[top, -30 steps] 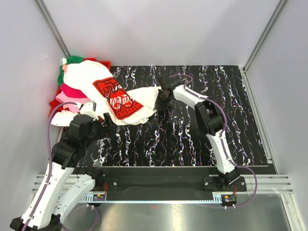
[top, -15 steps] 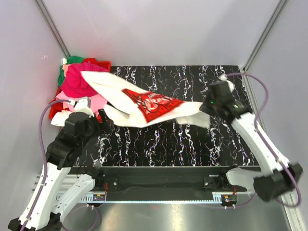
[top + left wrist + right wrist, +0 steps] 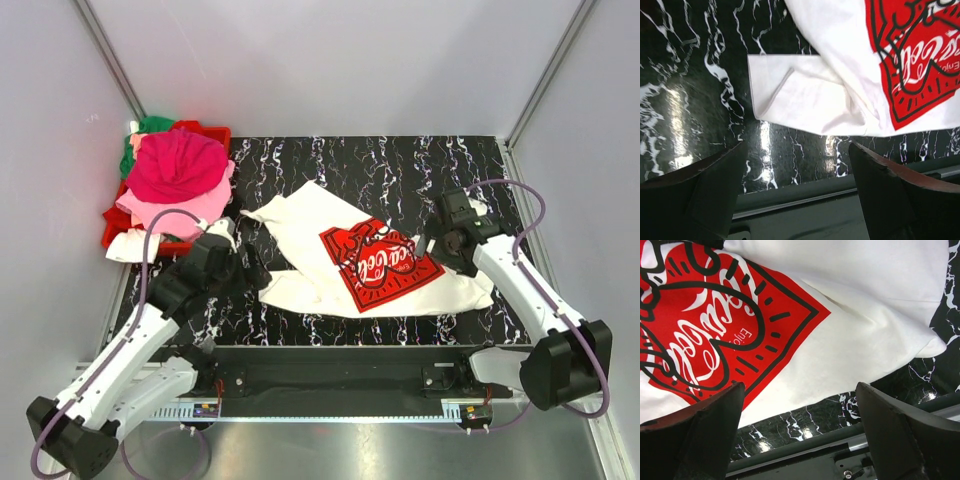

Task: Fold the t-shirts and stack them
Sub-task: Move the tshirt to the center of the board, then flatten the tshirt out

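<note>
A large white t-shirt (image 3: 330,225) with a red-and-white print (image 3: 378,265) lies loosely spread and rumpled in the middle of the black marbled table (image 3: 400,170). My left gripper (image 3: 250,268) hovers open at the shirt's near-left edge; in the left wrist view a folded sleeve (image 3: 805,95) lies just ahead of the empty left gripper (image 3: 797,192). My right gripper (image 3: 437,247) stands open over the shirt's right side, and the right wrist view shows the print (image 3: 715,330) beyond the empty right gripper (image 3: 797,432). Magenta (image 3: 175,165), pink (image 3: 165,212) and green (image 3: 140,130) t-shirts are heaped at the far left.
The heap sits in a red bin (image 3: 210,130) at the table's far-left corner, with a white piece of cloth (image 3: 130,245) hanging over its near side. Grey walls close in the back and sides. A metal rail (image 3: 340,385) runs along the near edge.
The white t-shirt was pulled off the heap to the right by my right gripper, which then let go; the shirt now lies on the table. My left arm reached in toward it.
</note>
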### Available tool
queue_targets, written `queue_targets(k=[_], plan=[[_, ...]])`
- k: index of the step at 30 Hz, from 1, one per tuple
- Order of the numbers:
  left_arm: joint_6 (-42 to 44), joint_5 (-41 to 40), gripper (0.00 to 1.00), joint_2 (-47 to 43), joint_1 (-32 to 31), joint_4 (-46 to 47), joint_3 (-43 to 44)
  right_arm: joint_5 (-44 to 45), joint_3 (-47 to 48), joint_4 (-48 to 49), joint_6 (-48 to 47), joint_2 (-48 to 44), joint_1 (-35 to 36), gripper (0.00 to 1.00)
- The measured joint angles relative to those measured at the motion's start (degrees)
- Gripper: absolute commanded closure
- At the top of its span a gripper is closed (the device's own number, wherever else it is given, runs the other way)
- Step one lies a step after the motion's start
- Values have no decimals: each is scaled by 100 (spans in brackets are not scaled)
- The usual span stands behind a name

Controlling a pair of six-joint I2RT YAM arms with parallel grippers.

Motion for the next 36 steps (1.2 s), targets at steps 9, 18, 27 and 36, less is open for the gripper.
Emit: queue_targets(k=[9, 18, 27, 36], plan=[[-841, 282, 4, 564, -601, 603, -1270, -461, -236, 146, -28, -101, -595, 0], [-1193, 358, 12, 1381, -627, 1805, -1847, -964, -387, 269, -90, -417, -664, 0], [-1250, 225, 100, 2389, -627, 3038, -1755, -1882, -798, 437, -94, -1088, -664, 0], [-1388, 144, 100, 2573, -1600, 1856, 39, -1700, -503, 63, -109, -1305, -664, 0]])
